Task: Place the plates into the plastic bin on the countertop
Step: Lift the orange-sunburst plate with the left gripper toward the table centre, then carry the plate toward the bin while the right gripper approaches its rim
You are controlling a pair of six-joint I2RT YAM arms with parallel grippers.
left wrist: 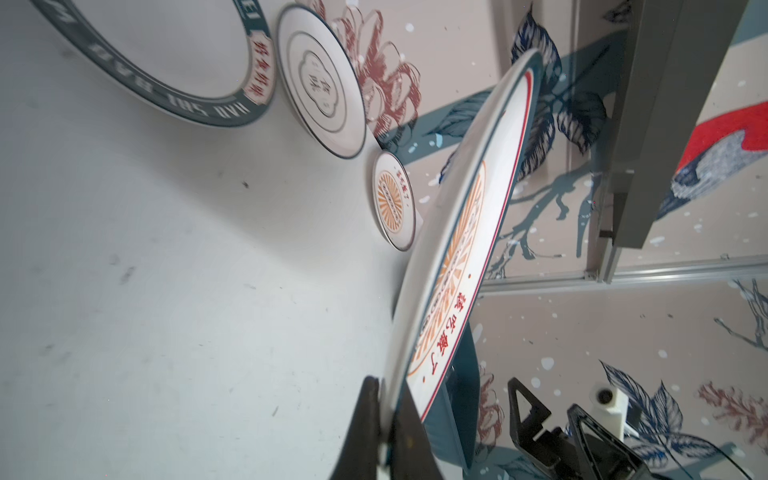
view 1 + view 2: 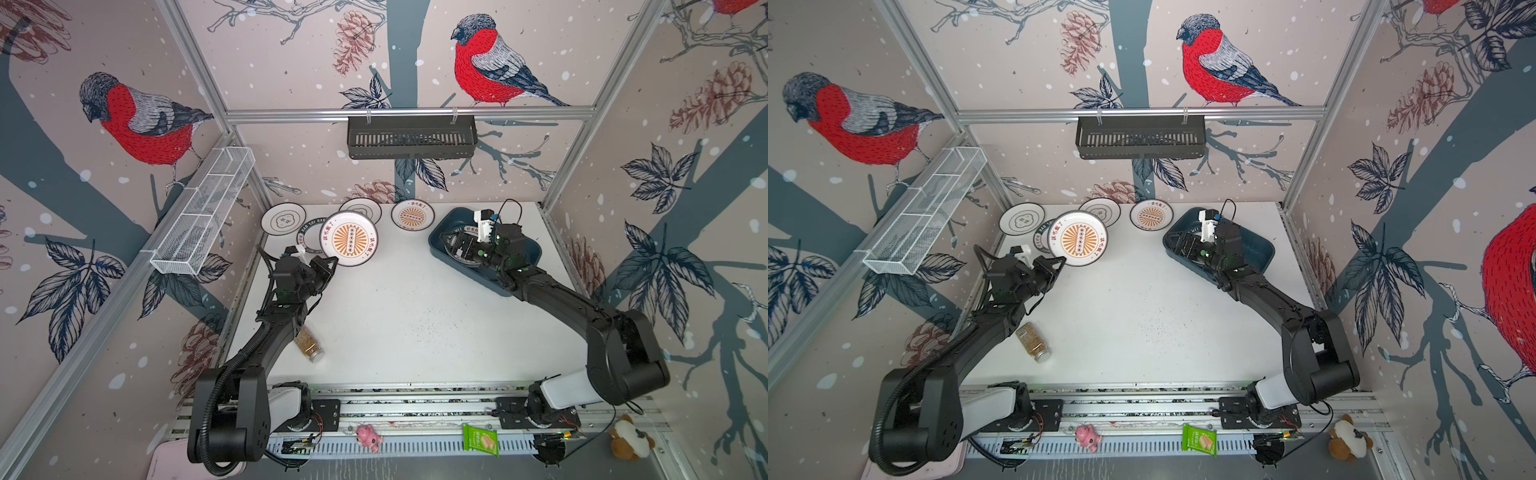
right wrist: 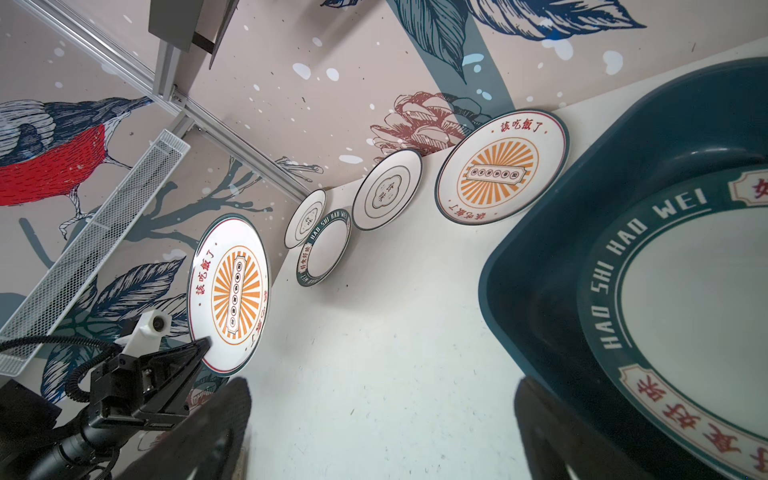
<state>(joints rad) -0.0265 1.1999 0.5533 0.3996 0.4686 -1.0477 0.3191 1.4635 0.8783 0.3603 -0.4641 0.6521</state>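
Observation:
My left gripper is shut on the rim of an orange sunburst plate, held tilted above the countertop at back left. My right gripper stands open and empty over the near-left end of the teal plastic bin. A green lettered-rim plate lies in the bin. Along the back edge lie a cloud plate, a lettered-rim plate partly hidden by the held one, another cloud plate and a sunburst plate.
A spice bottle lies beside the left arm. A black slotted basket hangs on the back rail and a white wire rack on the left wall. A pink toy, a green packet and a plush sit at the front rail.

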